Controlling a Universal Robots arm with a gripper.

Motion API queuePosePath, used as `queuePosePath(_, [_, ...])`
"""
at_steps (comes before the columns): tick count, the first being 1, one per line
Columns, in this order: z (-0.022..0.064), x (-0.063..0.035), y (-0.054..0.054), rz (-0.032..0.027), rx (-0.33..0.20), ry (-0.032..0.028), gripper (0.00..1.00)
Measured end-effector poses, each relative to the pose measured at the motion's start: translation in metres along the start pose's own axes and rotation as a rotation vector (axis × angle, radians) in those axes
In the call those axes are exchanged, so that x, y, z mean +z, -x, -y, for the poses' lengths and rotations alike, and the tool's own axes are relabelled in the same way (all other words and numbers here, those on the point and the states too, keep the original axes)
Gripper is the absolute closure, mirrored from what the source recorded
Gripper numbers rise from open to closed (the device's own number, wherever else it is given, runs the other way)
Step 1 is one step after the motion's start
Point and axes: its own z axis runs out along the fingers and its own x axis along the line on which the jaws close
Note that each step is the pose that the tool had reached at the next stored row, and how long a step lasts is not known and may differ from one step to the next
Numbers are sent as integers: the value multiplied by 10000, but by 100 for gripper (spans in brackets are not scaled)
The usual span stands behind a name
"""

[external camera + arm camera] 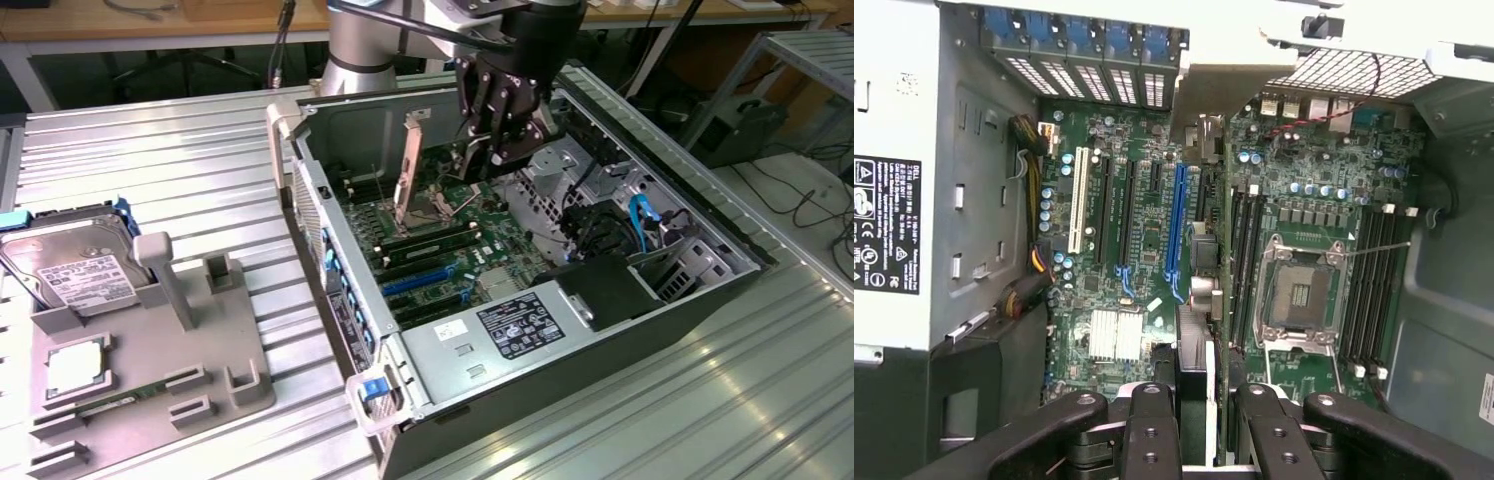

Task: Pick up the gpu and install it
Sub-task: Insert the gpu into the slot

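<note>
An open computer case [627,130] lies on its side with the green motherboard [1309,190] facing up. My gripper [497,158] hangs inside the case over the board. In the wrist view the gripper [1204,400] is shut on the gpu [1196,270], a thin card seen edge-on, with its black heatsink and silver end bracket pointing toward the slotted rear wall. The card hangs above the board between the long blue slot [1176,225] and the black memory slots [1244,260], clear of both. In the exterior view the gpu [470,170] shows to the left of the fingers.
On the exterior view's left, a grey fixture [147,370] holds a silver hard drive [74,265], a square processor chip [78,365] and a narrow memory stick [114,403]. The processor socket [1304,290], drive bays [667,260], cables and case walls crowd the gripper.
</note>
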Motion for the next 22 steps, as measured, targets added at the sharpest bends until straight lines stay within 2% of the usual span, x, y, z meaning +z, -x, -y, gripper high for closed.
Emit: queuePosePath(22, [-6,121,-17,14,0,-2,72])
